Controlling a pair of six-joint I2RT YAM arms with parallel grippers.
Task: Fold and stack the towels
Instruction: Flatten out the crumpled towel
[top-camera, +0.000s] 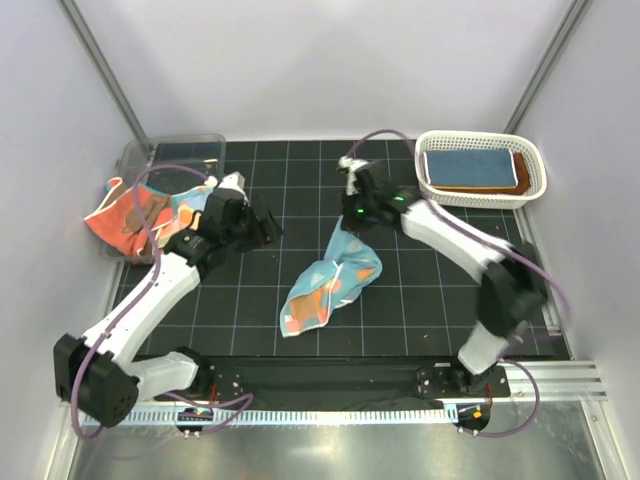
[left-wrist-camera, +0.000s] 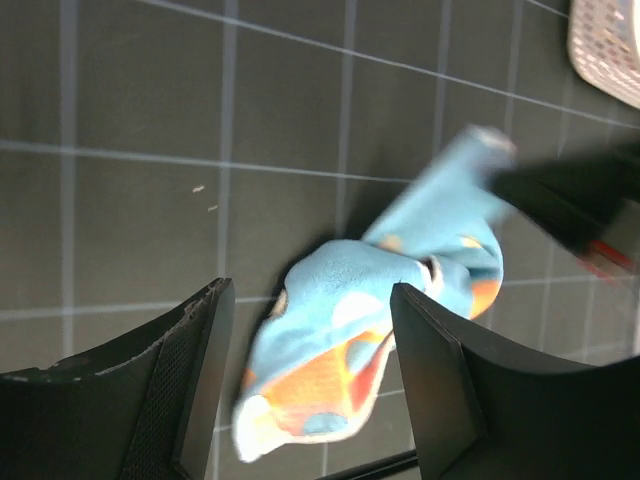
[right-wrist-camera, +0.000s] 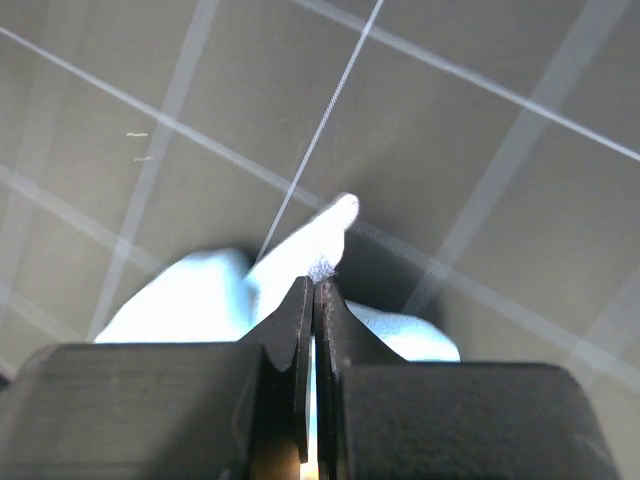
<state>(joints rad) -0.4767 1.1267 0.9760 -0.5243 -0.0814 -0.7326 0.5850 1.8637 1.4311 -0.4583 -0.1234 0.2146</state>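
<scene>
Left tool (left-wrist-camera: 308, 290) gapes wide; right tool (right-wrist-camera: 315, 285) pinches tight.

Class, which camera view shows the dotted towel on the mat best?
The top view: the whole towel shows. The left wrist view gives a blurred part; the right wrist view only a pale corner pinched in the right gripper.

R tool (top-camera: 352, 214) pinched top end of dotted towel (top-camera: 330, 282), rest trailing on table (top-camera: 430, 300); L tool (top-camera: 265, 226) hung nearby, apart.
</scene>
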